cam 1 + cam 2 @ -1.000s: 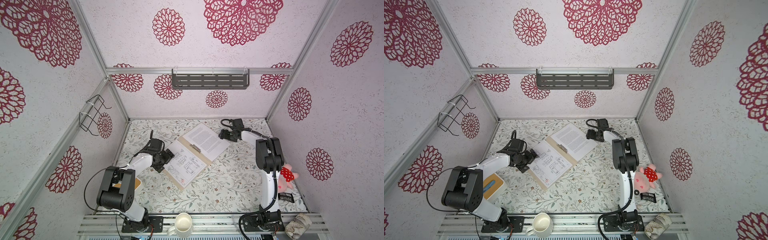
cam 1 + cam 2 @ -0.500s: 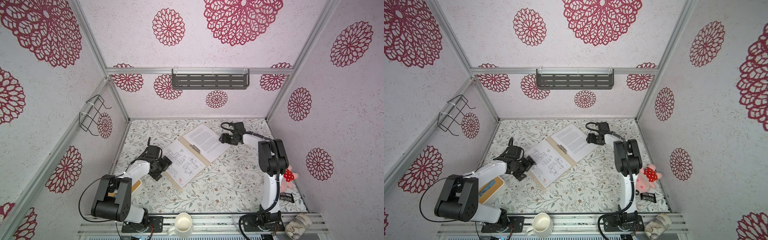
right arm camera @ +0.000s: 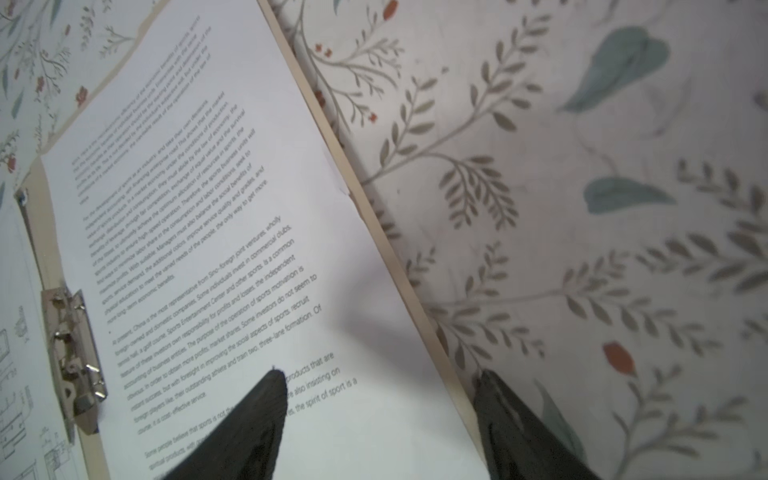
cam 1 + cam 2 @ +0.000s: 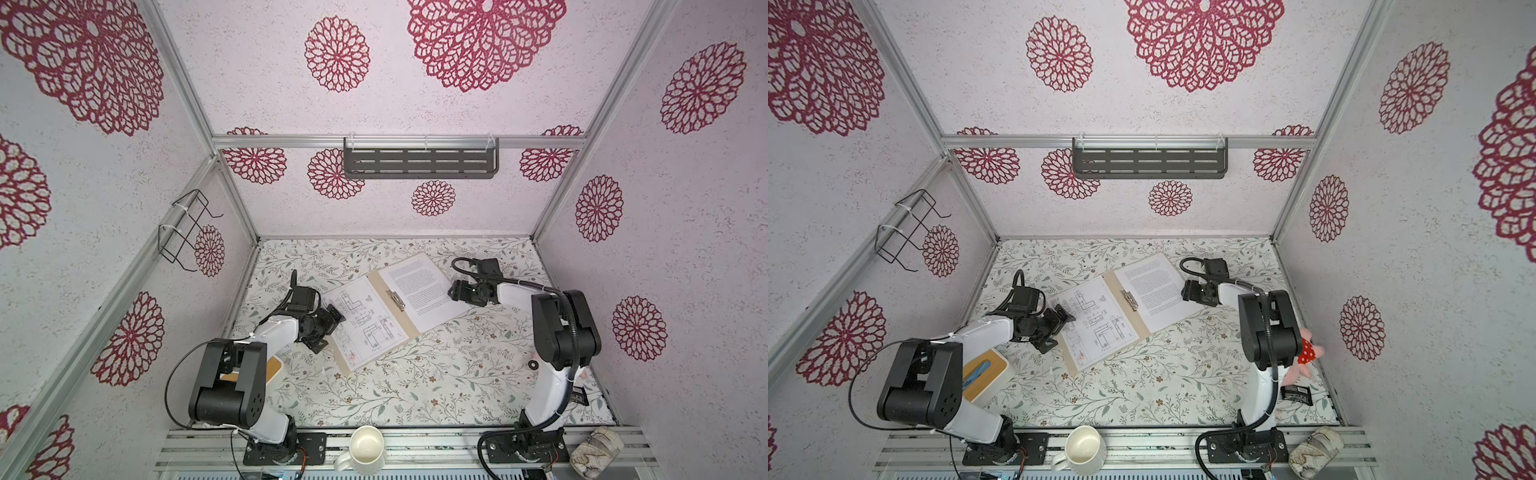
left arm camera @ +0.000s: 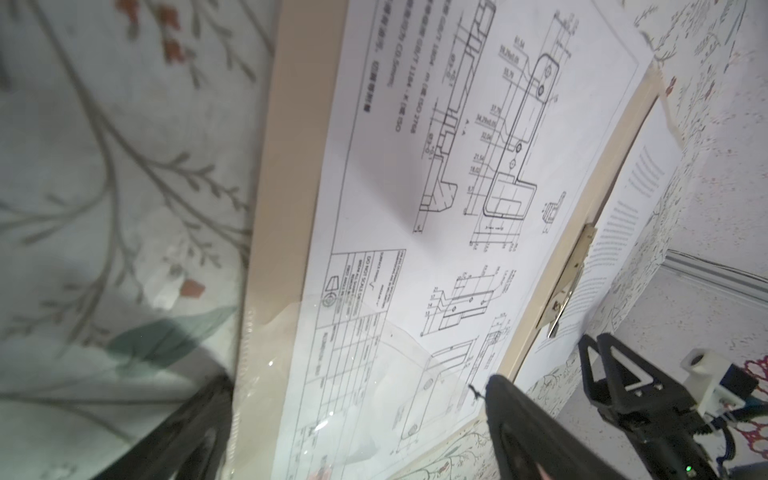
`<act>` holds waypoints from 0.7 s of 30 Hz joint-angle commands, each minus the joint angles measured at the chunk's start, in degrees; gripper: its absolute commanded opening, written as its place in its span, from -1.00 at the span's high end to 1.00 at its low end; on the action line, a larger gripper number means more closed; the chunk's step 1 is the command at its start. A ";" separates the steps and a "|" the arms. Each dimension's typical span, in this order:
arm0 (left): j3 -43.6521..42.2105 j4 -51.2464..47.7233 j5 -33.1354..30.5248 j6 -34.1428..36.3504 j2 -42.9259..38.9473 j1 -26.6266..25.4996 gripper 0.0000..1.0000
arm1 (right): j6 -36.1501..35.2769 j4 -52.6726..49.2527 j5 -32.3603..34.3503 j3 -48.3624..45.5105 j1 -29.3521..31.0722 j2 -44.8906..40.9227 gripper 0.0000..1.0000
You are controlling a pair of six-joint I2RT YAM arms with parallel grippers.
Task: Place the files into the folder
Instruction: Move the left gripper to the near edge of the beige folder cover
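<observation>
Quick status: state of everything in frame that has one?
folder: open, flat on the table
left pincer: open, empty
right pincer: open, straddling the folder's edge
drawing sheet: flat on the folder, left pincer's side
text sheet: flat on the folder, right pincer's side
mug: upright, empty

text sheet (image 3: 216,178): "spirit of sport", "Sino-foreign joint ventures", drawing sheet (image 5: 395,187): "A-A", prob. "DO NOT SCALE DRAWING"

Beige folder (image 4: 406,324), white files (image 4: 419,291) with black print — floral table (image 4: 415,374), red-rosette walls (image 4: 415,104).
</observation>
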 commanded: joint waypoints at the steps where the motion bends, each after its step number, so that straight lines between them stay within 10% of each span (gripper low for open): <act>1: 2.33 -0.98 1.93 6.01 3.97 1.92 -0.95 | 7.03 -3.74 -0.26 -7.37 0.81 -4.14 -0.48; 11: 13.38 -3.60 11.72 18.25 13.96 7.82 -0.95 | 16.03 -2.45 3.73 -20.98 7.04 -16.60 -0.45; 21: 17.85 -12.07 8.43 24.53 16.03 10.46 -0.95 | 16.42 -6.58 12.48 -16.53 7.47 -18.49 -0.57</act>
